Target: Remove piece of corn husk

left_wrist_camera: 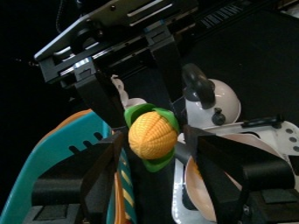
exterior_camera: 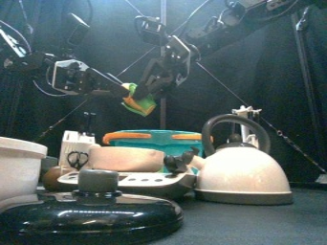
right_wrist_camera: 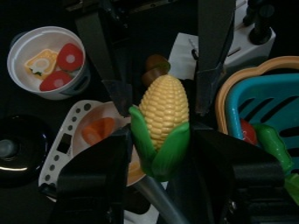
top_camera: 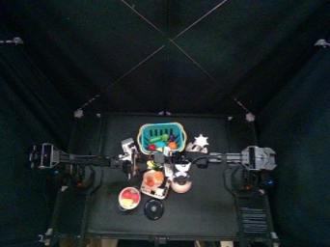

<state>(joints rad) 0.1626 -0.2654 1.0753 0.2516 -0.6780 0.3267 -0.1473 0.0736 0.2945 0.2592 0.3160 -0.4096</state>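
Observation:
An ear of corn [exterior_camera: 132, 92] hangs in the air above the table, yellow with a green husk [right_wrist_camera: 156, 154] wrapped around its lower end. My right gripper [exterior_camera: 153, 81] comes down from the upper right and is shut on the corn [right_wrist_camera: 165, 103], one jaw on each side. My left gripper [left_wrist_camera: 158, 157] reaches in from the left with its jaws wide open around the corn's yellow tip; I cannot tell whether they touch the husk [left_wrist_camera: 167, 117]. In the top view both grippers meet over the table's middle [top_camera: 161, 162].
Below the corn stands a teal basket [exterior_camera: 143, 141] with toy food. A white kettle [exterior_camera: 243, 172] is at the front right and a black pot lid [exterior_camera: 90, 212] at the front left. A white bowl [right_wrist_camera: 28, 48] holds food pieces.

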